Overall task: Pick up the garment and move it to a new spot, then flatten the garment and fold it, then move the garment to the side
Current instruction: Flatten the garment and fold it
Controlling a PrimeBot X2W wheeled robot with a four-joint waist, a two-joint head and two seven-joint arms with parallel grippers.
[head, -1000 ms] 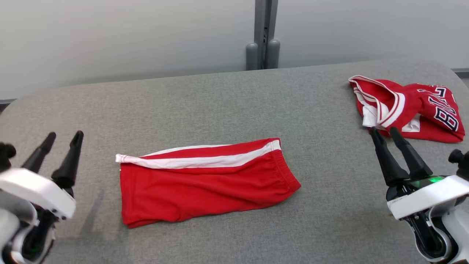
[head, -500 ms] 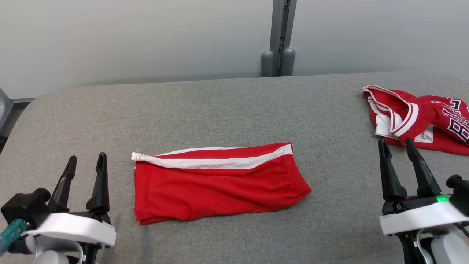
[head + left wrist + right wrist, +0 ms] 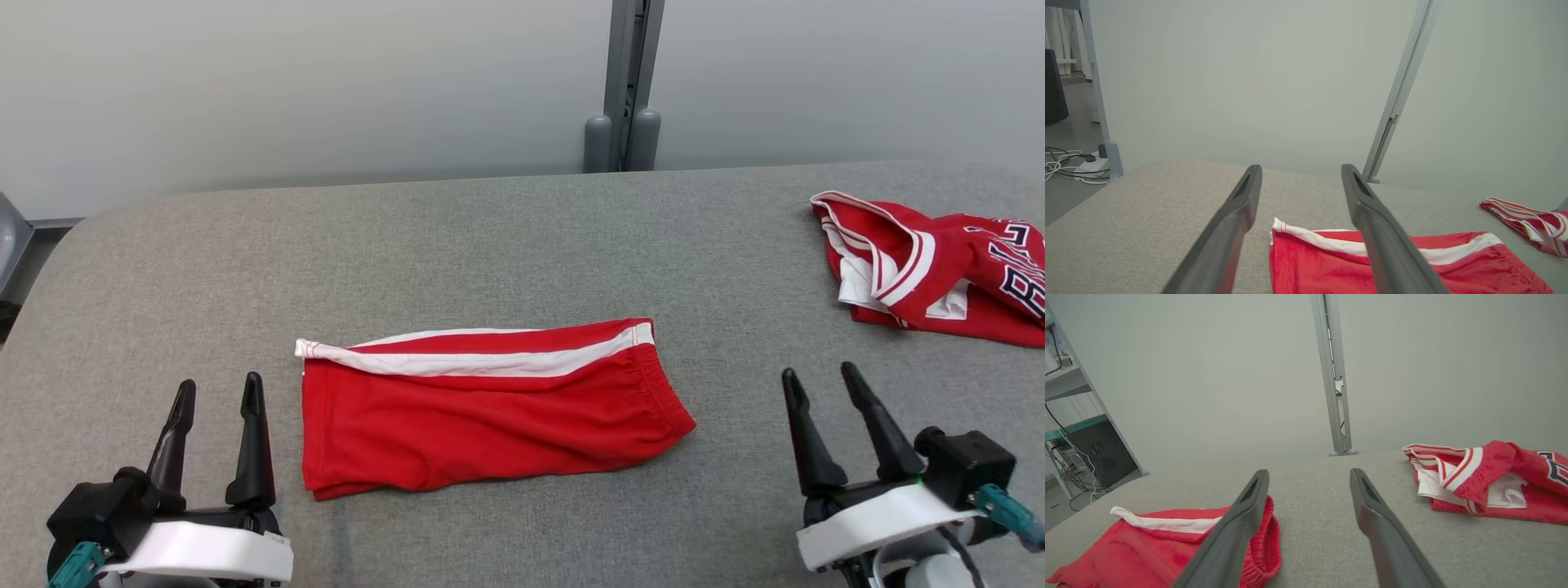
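Both our hands have drawn back toward us since a moment ago. Our left hand (image 3: 220,382) hovers empty, fingers apart, just left of the red shorts (image 3: 482,408), which lie flat and partly folded in the middle of the bench (image 3: 490,245). Our right hand (image 3: 819,371), likewise apart and empty, sits well to their right. We judge the folding unfinished and the shift aside still to do; the crumpled jersey (image 3: 939,269) lies untouched at far right.

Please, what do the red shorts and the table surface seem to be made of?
The red shorts: probably a thin synthetic knit, slightly glossy; sheen and soft creases show in the left wrist view. The table surface: seemingly grey woven fabric covering, matte, with fine speckled weave.
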